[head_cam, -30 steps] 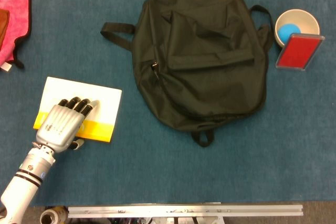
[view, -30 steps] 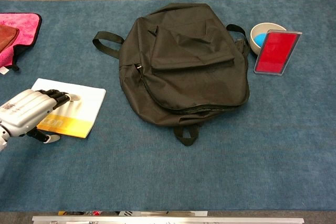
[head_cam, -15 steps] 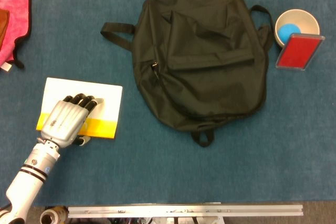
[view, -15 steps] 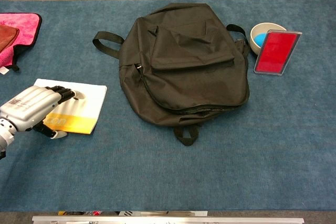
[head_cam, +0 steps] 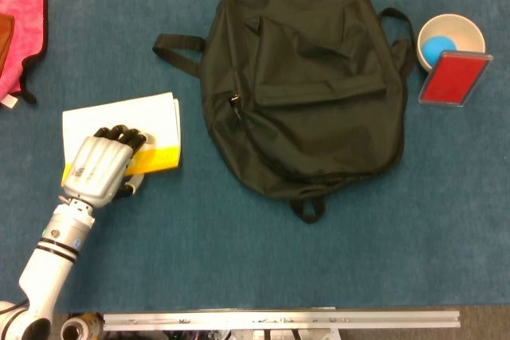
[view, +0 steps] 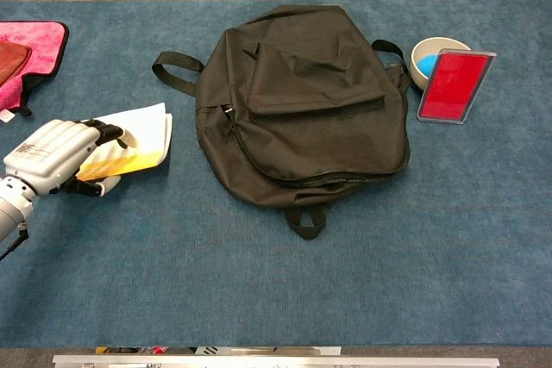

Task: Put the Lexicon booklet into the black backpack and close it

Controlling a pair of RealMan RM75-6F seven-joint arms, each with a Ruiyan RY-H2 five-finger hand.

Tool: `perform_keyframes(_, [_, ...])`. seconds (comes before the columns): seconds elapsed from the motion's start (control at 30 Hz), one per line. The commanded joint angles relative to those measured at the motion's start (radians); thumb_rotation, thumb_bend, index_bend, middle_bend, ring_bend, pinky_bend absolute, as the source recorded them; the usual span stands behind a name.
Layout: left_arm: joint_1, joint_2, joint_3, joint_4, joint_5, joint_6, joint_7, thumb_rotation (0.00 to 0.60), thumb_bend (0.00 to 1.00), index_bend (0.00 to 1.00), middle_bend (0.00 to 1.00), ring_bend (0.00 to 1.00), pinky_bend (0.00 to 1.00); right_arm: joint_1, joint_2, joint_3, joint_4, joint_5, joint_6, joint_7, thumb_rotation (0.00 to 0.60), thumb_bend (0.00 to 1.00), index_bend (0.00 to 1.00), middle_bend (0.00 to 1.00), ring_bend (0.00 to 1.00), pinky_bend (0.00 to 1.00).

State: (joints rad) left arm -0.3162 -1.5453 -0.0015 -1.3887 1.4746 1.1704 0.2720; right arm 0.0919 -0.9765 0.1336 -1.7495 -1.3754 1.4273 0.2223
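Note:
The white and yellow Lexicon booklet [head_cam: 151,129] [view: 142,140] is at the left of the blue table, its near edge raised off the surface and tilted. My left hand [head_cam: 102,166] [view: 56,158] grips it, fingers curled over the top and thumb below the yellow edge. The black backpack [head_cam: 307,85] [view: 306,101] lies flat in the middle, to the right of the booklet, with its zip running down the left side. I cannot tell whether the zip is open. My right hand is not in either view.
A pink cloth [head_cam: 17,29] [view: 26,53] lies at the far left. At the right stand a white bowl [head_cam: 466,31] [view: 427,51] holding a blue thing and a red card case [head_cam: 453,79] [view: 454,85] leaning on it. A backpack strap [head_cam: 177,52] reaches toward the booklet.
My left hand closed on the booklet and lifted its near edge, tilting it up and shifting it slightly away from me. The backpack has not moved.

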Motion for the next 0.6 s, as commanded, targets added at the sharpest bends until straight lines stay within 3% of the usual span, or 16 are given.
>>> perform_keyframes(0.03, [0.0, -0.025, -0.015, 0.035, 0.003, 0.034, 0.024, 0.6, 0.39, 0.34, 0.37, 0.29, 0.35, 0.0, 0.0, 0.0, 0.0, 0.002, -0.002, -0.001, 0.6, 0.05, 0.16, 0.27, 0.13, 0.19])
perform_keyframes(0.33, [0.01, -0.059, -0.015, 0.095, 0.006, 0.089, 0.183, 0.6, 0.4, 0.48, 0.44, 0.34, 0.38, -0.002, 0.001, 0.002, -0.002, 0.006, -0.003, 0.001, 0.6, 0.05, 0.16, 0.27, 0.13, 0.19])
perform_keyframes(0.6, [0.021, -0.086, -0.011, 0.141, 0.024, 0.141, 0.245, 0.6, 0.4, 0.59, 0.52, 0.43, 0.52, -0.005, 0.003, 0.005, -0.007, 0.005, 0.001, 0.006, 0.6, 0.05, 0.16, 0.27, 0.13, 0.19])
